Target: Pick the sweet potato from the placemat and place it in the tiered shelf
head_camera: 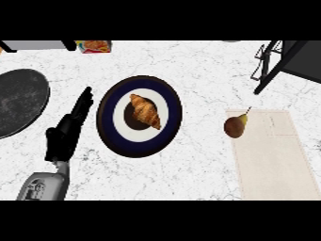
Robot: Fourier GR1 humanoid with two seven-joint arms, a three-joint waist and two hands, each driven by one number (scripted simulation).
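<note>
The sweet potato (235, 126), brown and rounded with a thin stem, lies on the left edge of the beige placemat (277, 157) at the right. The tiered shelf (288, 59), a black frame with a dark panel, stands at the far right corner. My left hand (69, 129) rests at the lower left with straight fingers pointing up, holding nothing, far from the sweet potato. The right hand does not show.
A dark blue and white plate (114, 123) with a croissant (145, 111) sits in the middle, just right of my left hand. A dark grey round tray (10, 103) lies at the far left. A small colourful packet (94, 46) stands at the back edge.
</note>
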